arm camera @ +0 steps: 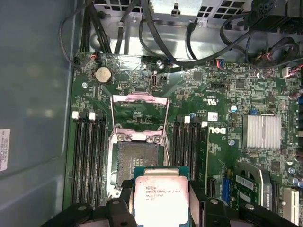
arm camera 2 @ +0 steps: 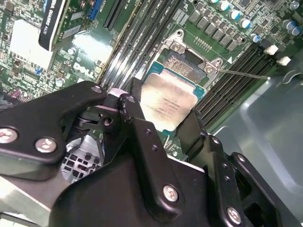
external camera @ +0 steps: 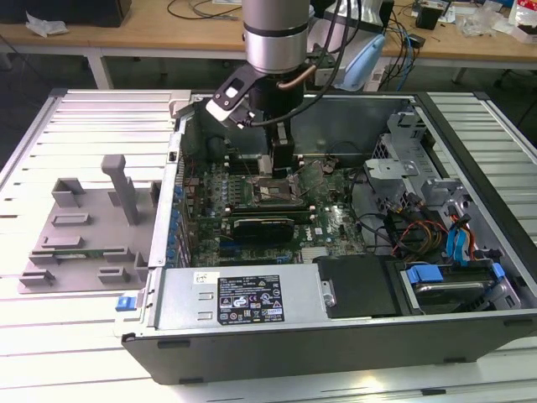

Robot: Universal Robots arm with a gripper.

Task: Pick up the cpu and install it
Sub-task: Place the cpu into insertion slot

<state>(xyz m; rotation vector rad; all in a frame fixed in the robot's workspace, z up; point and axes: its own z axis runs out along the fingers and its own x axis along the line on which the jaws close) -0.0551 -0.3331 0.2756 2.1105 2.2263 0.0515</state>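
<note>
- The jaws are seen pinching the cpu (arm camera: 162, 198) by its edges.
- It is held close over the open socket (arm camera: 137, 163) and is judged not yet seated.
- Pickup is done; installing is left.

The gripper (arm camera: 161, 204) held the cpu (arm camera: 161, 196) by two opposite edges, metal top facing the camera, at the edge of the open socket (arm camera: 135, 158), whose lid frame (arm camera: 138, 111) stood flipped back, memory slots (arm camera: 90, 156) flanking it.
</note>
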